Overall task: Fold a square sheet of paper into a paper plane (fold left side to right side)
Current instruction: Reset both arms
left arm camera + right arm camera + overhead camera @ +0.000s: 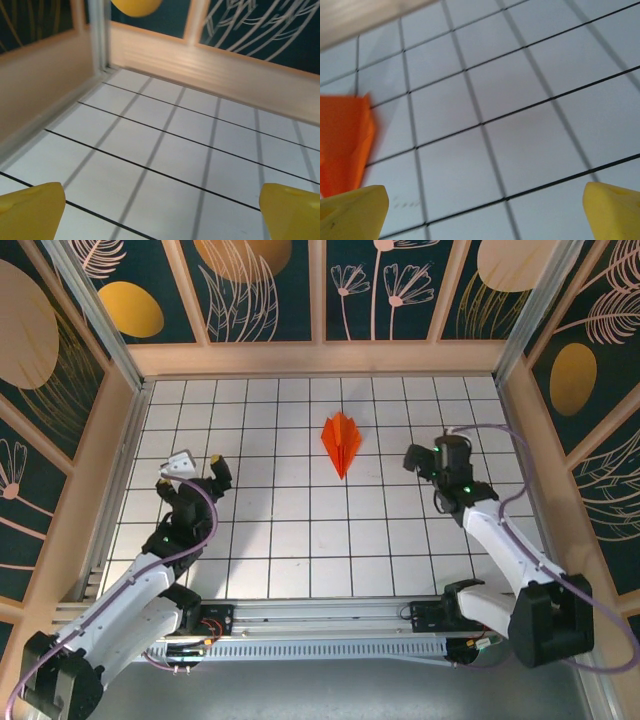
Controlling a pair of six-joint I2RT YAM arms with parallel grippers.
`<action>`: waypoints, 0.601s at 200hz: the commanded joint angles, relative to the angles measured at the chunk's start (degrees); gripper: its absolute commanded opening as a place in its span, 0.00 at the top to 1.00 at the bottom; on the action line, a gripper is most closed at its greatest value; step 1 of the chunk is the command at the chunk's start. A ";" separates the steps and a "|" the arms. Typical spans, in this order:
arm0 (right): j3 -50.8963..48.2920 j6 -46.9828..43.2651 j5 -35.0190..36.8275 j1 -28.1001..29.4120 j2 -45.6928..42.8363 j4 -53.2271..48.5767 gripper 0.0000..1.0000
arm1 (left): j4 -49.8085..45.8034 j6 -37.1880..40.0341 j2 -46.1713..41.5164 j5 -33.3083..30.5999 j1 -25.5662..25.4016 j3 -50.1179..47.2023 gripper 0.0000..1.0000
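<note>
Paper plane [341,443] lies on the table [280,540] between the grippers, touching neither. Left gripper [200,462] and right gripper [428,453]: fingers wide apart, empty.

Right wrist view: paper plane [345,142] cut off by left edge, blurred; creases unreadable.

1. A white floor [260,540] is ruled by thin black lines into square tiles.
2. It is bordered on the far side and both flanks by a pale wooden ledge [320,358].
3. Dark teal wall panels [395,290] are set above the ledge, printed with line-drawn leaves and flowers (plus golden ovals).
4. A silver corner post [92,310] is fixed at the far left.
5. A grey slotted channel [330,649] is laid along the near edge.
</note>
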 commanded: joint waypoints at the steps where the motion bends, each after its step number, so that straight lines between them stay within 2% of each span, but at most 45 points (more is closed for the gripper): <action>1: -6.74 -5.90 1.46 -4.45 -2.40 15.48 0.01 | 11.47 7.75 1.32 -3.28 3.38 -3.86 0.01; 26: -15.27 -12.36 2.18 -6.87 -1.78 31.23 0.01 | 18.19 8.61 3.14 0.25 8.22 -7.58 0.01; 59: -21.53 -15.64 2.05 -8.58 5.17 50.17 0.01 | 29.43 9.56 7.24 4.97 13.24 -11.97 0.01; 88: -25.98 -18.22 0.15 -8.57 12.49 68.24 0.01 | 37.60 12.15 14.57 8.56 14.51 -12.48 0.01; 120: -27.14 -21.30 -2.67 -8.59 18.97 80.20 0.01 | 45.49 14.71 19.43 12.79 14.62 -12.43 0.01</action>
